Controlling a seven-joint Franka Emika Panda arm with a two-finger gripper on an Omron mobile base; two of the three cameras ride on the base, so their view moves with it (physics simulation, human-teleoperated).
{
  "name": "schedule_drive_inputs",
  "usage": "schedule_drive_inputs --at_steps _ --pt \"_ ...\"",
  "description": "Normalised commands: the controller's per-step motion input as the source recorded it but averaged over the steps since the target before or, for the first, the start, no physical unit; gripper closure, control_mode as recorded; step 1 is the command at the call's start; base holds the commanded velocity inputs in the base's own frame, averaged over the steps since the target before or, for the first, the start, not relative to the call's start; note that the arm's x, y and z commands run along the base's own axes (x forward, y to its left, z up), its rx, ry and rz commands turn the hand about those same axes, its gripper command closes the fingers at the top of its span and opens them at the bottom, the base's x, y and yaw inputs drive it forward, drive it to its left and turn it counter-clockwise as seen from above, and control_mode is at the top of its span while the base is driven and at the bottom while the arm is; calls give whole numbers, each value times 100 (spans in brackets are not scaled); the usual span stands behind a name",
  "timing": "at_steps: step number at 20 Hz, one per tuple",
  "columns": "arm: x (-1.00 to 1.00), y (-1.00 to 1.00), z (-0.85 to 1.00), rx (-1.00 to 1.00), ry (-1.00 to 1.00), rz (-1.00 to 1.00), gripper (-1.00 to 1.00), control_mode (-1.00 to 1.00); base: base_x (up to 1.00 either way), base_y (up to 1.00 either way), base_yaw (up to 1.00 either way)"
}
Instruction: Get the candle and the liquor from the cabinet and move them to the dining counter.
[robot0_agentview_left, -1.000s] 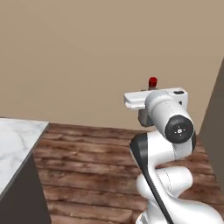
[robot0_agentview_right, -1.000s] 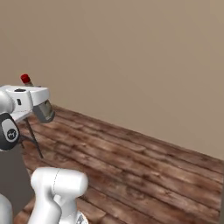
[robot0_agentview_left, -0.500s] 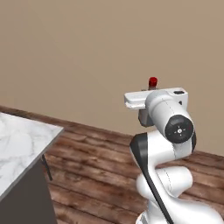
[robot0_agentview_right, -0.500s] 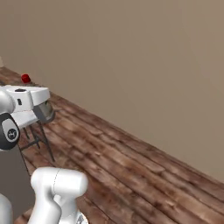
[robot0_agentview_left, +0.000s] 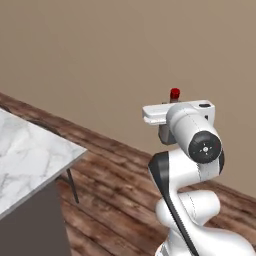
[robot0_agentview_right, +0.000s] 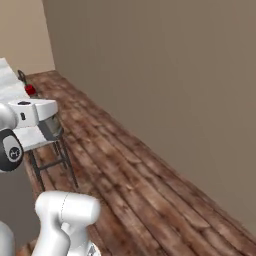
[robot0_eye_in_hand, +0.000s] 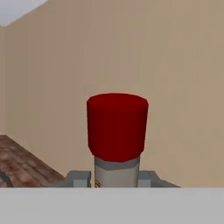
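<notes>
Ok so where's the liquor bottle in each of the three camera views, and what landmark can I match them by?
Left base view: the liquor, red cap poking up above the white hand, right of centre.
Right base view: red cap at far left, above the hand.
Hand view: centre, cap and grey neck held in the shut gripper.
Shared landmark: the gripper holding it.

The small grey glass liquor bottle with a narrow neck and red cap stands upright, its cap showing above the white hand; in the right base view the cap shows too. The large island counter with a white, grey-veined marble top lies well apart, lower left
</notes>
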Motion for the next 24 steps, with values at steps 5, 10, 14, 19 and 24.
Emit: schedule_drive_inputs --at_steps 5,10,14,19,24 --pt "0 0 0 0 0 0 100 100 39 -37 50" --pt "0 0 0 0 0 0 100 100 38 -33 52" --pt "0 0 0 0 0 0 100 100 43 -29 54" --pt "0 0 0 0 0 0 100 100 49 -37 53" --pt "0 0 0 0 0 0 100 100 59 -42 51"
